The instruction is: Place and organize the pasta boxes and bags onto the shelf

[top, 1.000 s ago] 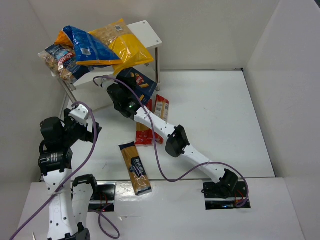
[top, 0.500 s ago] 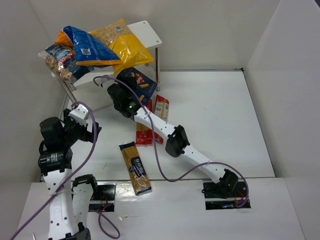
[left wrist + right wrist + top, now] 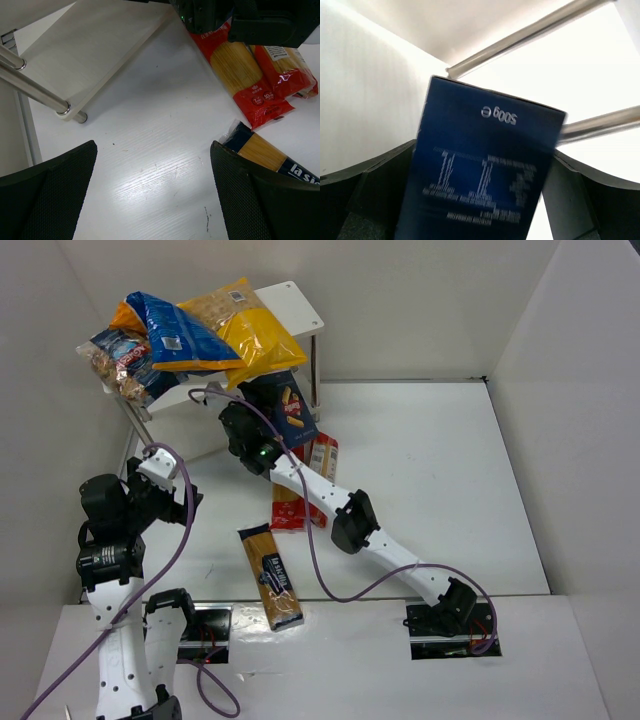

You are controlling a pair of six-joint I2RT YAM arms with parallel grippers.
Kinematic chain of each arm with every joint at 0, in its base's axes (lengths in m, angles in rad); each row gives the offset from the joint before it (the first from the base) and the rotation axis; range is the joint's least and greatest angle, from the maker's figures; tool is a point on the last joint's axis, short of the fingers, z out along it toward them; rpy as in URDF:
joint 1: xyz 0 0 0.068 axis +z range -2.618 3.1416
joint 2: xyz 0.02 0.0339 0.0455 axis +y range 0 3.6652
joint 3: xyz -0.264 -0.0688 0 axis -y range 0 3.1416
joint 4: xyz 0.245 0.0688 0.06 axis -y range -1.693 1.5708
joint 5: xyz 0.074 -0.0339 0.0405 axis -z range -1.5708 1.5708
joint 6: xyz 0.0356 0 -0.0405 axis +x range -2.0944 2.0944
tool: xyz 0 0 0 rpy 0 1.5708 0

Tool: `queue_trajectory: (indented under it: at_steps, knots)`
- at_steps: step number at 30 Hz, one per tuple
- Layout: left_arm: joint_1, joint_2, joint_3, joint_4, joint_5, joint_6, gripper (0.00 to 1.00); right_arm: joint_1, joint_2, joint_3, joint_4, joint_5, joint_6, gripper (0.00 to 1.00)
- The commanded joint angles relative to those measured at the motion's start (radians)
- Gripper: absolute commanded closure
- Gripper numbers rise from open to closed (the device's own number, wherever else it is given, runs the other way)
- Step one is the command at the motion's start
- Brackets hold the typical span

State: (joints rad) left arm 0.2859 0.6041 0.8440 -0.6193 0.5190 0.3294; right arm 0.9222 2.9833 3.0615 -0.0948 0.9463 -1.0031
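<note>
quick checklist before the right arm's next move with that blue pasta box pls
1. Blue box resting on the lower board of the shelf: cannot tell; it stands tilted at that level.
2. Right end effector free of the box: cannot tell; the box sits between its fingers and the picture is blurred.
3. Left end effector open, empty, away from the shelf: ok.
4. Room on top of the shelf: not ok; bags are piled there and overhang the left end.
5. All pasta shelved: not ok; slim red packets and spaghetti packet lie on the table.
</note>
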Motion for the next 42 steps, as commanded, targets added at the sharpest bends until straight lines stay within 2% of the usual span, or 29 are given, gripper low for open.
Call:
queue_trajectory:
  at_steps: [1, 7, 14, 17, 19, 23, 34, 37, 42]
  knots:
    - [0.007, -0.007, -0.003, 0.033, 0.016, -0.020, 0.00, -0.008, -0.007, 0.071, 0.175, 0.035, -0.052, 0.00]
    - [0.007, -0.007, -0.003, 0.024, 0.016, -0.020, 0.00, -0.008, 0.014, 0.071, 0.262, 0.026, -0.127, 0.00]
    - [0.007, -0.007, -0.003, 0.024, 0.016, -0.020, 0.00, 0.010, 0.005, 0.071, 0.237, 0.002, -0.106, 0.00]
    - [0.016, -0.007, -0.003, 0.024, 0.016, -0.020, 0.00, 0.010, 0.019, 0.071, 0.303, -0.007, -0.181, 0.00]
    - [0.016, -0.007, -0.003, 0.024, 0.016, -0.020, 0.00, 0.010, 0.058, 0.071, 0.418, -0.007, -0.287, 0.00]
    - [0.016, -0.007, -0.003, 0.024, 0.016, -0.020, 0.00, 0.021, 0.068, 0.071, 0.441, 0.002, -0.295, 0.00]
    - [0.016, -0.007, -0.003, 0.024, 0.016, -0.020, 0.00, 0.093, 0.025, 0.071, 0.331, -0.050, -0.218, 0.00]
    - [0.016, -0.007, -0.003, 0.024, 0.016, -0.020, 0.00, 0.113, 0.000, 0.071, 0.232, -0.060, -0.146, 0.00]
    - [0.016, -0.017, -0.003, 0.024, 0.016, -0.020, 0.00, 0.168, -0.076, 0.071, -0.078, -0.069, 0.058, 0.00]
